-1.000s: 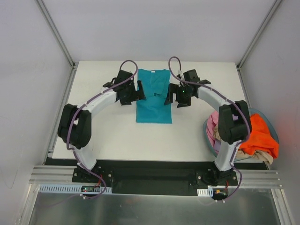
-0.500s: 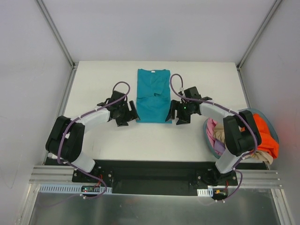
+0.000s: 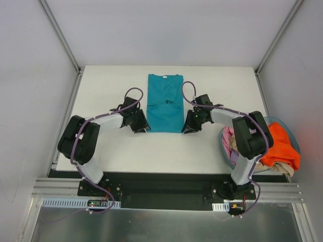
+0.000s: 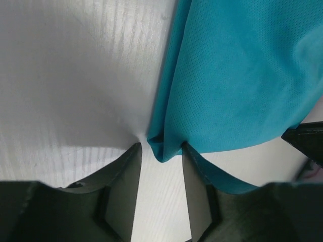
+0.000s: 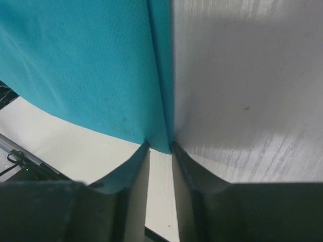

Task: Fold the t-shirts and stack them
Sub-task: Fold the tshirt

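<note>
Teal shirt (image 3: 164, 103) flat, centre of table (image 3: 111, 148), long axis near-to-far. L gripper (image 3: 143, 127) narrow, pinching near-left hem corner. R gripper (image 3: 188, 128) narrow, pinching near-right corner. Shirt lies ahead of both, equally near, so prob. fold goes far-ward.

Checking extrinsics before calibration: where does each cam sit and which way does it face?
Top external: above and behind the bases, facing down at the table; left arm and right arm show.
Left wrist: on the left arm, facing along the left fingers at the near left corner of the teal t-shirt.
Right wrist: on the right arm, facing along the right fingers at the near right corner.
Shared: all three show the teal t-shirt on the table.
</note>
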Tool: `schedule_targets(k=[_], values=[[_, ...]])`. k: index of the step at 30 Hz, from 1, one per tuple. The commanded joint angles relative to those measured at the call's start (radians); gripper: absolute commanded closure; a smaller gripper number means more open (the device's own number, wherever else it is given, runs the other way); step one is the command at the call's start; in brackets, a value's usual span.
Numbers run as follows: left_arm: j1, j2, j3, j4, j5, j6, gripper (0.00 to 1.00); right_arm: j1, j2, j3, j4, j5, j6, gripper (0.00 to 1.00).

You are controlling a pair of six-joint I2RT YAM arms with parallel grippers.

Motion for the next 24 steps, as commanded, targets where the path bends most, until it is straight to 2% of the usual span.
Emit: schedule_targets(k=[1, 2, 5, 6, 10, 15, 18, 24], values=[[-0.009, 0.057, 0.032, 0.015, 0.025, -0.011, 0.67, 0.001, 0.027, 0.024, 0.006, 0.013, 0.007, 0.79], [-0.009, 0.072, 0.035, 0.018, 0.029, -0.006, 0.83, 0.004, 0.03, 0.024, 0.012, 0.011, 0.008, 0.82], [-0.009, 0.072, 0.037, 0.016, 0.013, 0.006, 1.0, 0.003, 0.029, 0.023, 0.014, 0.01, 0.004, 0.89], [-0.01, 0.068, 0.034, 0.016, 0.003, 0.009, 1.0, 0.003, 0.027, 0.023, 0.017, 0.008, 0.002, 1.0], [-0.01, 0.016, 0.009, 0.021, -0.004, 0.026, 1.0, 0.007, 0.009, 0.004, 0.038, -0.027, -0.001, 1.0], [-0.016, -0.089, -0.092, 0.027, -0.004, 0.014, 1.0, 0.043, -0.126, -0.077, 0.032, -0.007, 0.005, 1.0], [-0.026, -0.211, -0.181, 0.027, 0.028, -0.011, 1.0, 0.069, -0.227, -0.146, -0.008, 0.002, 0.015, 1.0], [-0.09, -0.573, -0.351, 0.019, 0.022, -0.104, 1.0, 0.153, -0.473, -0.24, -0.136, 0.033, 0.038, 1.0]])
